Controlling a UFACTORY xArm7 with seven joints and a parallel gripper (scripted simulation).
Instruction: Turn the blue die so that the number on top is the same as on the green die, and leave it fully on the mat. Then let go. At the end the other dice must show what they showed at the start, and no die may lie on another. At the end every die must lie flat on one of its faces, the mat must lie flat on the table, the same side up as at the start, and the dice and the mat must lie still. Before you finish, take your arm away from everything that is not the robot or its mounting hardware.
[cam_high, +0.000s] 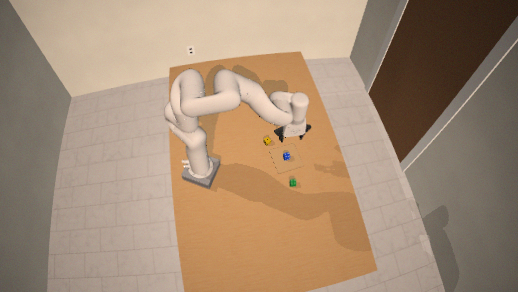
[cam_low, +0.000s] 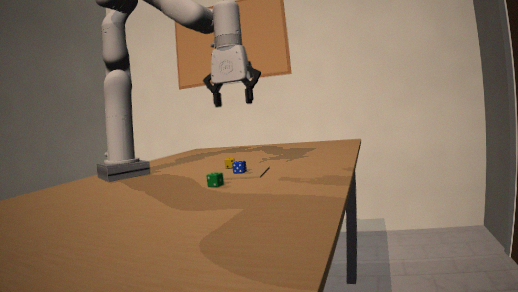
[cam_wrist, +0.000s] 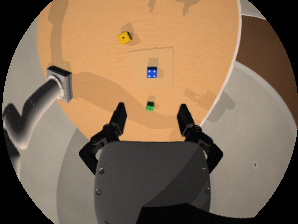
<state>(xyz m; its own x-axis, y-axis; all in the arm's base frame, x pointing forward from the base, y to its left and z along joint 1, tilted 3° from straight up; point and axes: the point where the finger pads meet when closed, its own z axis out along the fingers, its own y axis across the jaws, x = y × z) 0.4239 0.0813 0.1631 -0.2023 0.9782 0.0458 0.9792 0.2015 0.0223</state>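
Note:
The blue die (cam_high: 286, 156) (cam_low: 239, 167) (cam_wrist: 152, 73) lies flat on the thin wood-coloured mat (cam_high: 295, 166) (cam_wrist: 165, 58). Its top shows several white pips in the wrist view. The green die (cam_high: 293, 183) (cam_low: 215, 180) (cam_wrist: 150, 106) lies on the table beside the mat, on the side nearer the exterior camera; its top number is too small to tell. The yellow die (cam_high: 267, 140) (cam_low: 229, 163) (cam_wrist: 124, 37) lies off the mat near another corner, with one dark pip on top in the wrist view. My gripper (cam_high: 291, 139) (cam_low: 233, 104) (cam_wrist: 152, 109) is open and empty, high above the table and dice.
The wooden table (cam_high: 225, 225) (cam_low: 125, 235) carries the dice, the mat and the arm's grey base (cam_high: 201, 178) (cam_low: 123, 171) (cam_wrist: 60, 83). The table's far long edge runs beyond the mat, on the side away from the base. Arm shadows fall across the table top.

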